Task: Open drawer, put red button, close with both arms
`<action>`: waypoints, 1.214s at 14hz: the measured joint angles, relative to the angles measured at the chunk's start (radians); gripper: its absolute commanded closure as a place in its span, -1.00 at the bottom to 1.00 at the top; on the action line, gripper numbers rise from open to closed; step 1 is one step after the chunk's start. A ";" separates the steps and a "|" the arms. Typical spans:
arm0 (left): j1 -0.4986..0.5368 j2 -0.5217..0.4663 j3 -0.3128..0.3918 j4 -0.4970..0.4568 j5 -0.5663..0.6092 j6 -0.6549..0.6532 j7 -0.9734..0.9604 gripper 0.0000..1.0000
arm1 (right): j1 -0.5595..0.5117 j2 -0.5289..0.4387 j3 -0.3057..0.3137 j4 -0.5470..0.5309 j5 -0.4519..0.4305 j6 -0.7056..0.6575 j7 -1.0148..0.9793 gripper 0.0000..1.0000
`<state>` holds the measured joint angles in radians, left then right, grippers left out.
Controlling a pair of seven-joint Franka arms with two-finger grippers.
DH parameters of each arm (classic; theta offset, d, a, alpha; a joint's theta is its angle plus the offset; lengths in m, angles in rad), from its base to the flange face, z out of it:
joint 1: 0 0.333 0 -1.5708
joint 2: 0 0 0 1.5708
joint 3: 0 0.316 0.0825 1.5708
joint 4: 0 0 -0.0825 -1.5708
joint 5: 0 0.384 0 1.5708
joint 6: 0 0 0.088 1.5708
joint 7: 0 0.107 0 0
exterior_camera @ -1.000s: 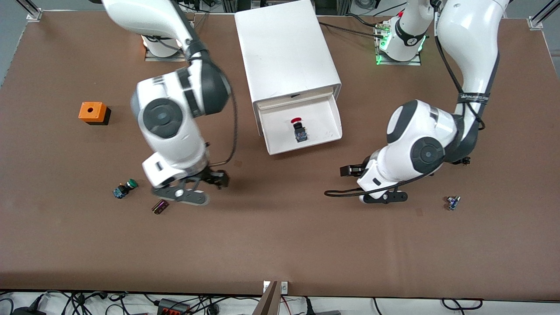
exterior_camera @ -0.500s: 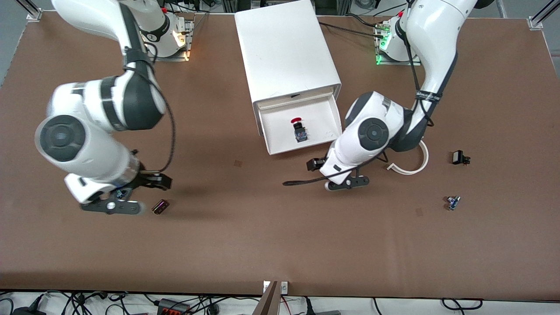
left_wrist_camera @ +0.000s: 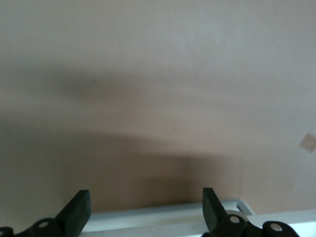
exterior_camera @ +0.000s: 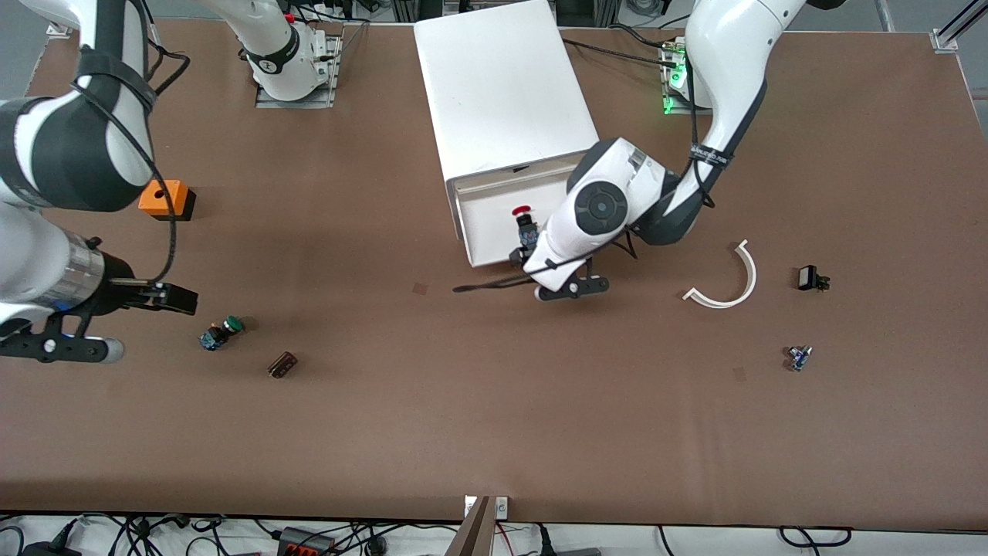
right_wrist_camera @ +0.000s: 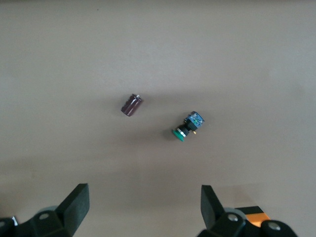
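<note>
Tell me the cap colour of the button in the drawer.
Red, clearest in the front view.

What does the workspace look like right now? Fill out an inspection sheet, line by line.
Surface: brown table, a few small marks.
Job's things: drawer pulled open, red button inside.
Clutter: orange box, green button, dark cylinder, white curved strip, two small parts toward the left arm's end.
Grippers: left gripper open at the drawer's front edge; right gripper open, empty, above the table beside the green button.
Cables: cords along the table's near edge.
Surroundings: arm bases at the back, metal rails at the corners.

Matt brown table (exterior_camera: 494,432), smooth glossy white plastic cabinet (exterior_camera: 502,85), glossy-capped red button (exterior_camera: 524,213).
</note>
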<state>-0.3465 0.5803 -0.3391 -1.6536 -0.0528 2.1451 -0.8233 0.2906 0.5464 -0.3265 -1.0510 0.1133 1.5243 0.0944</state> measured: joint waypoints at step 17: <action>0.000 -0.038 -0.078 -0.089 0.000 -0.154 -0.096 -1.00 | -0.330 -0.402 0.318 -0.473 -0.112 0.057 -0.072 -1.00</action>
<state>-0.3467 0.5424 -0.4171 -1.7422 -0.0528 1.9911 -0.9190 -0.0396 0.1443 -0.0085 -1.5240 0.0011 1.5814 0.0228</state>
